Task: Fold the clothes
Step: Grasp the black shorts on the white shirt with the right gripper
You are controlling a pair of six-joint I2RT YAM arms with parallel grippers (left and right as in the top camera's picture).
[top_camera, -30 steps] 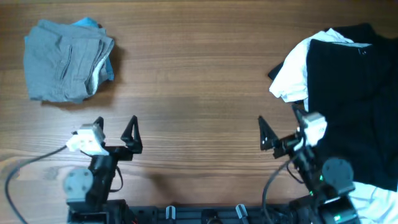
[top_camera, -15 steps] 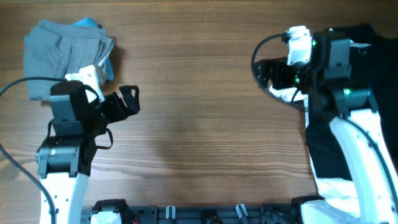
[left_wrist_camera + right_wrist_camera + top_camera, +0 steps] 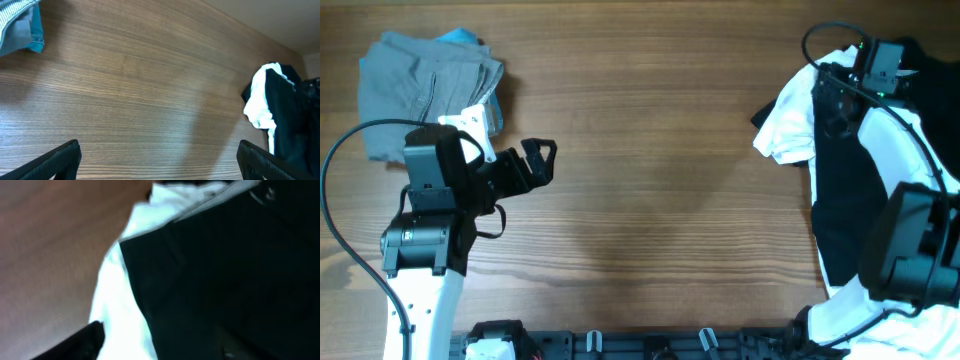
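Fingers (image 3: 87, 339) of the right gripper (image 3: 832, 98) hung spread over the black shorts' (image 3: 845, 190) far end (long axis running back toward its base), while the left gripper (image 3: 538, 162), also spread, was well apart.

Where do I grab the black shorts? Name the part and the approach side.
Grip the black shorts at their top waistband corner, coming down from the side facing the middle of the table. That corner lies flat on the white T-shirt, both edges exposed.

White arm links (image 3: 421, 312), black motor joints (image 3: 424, 238)
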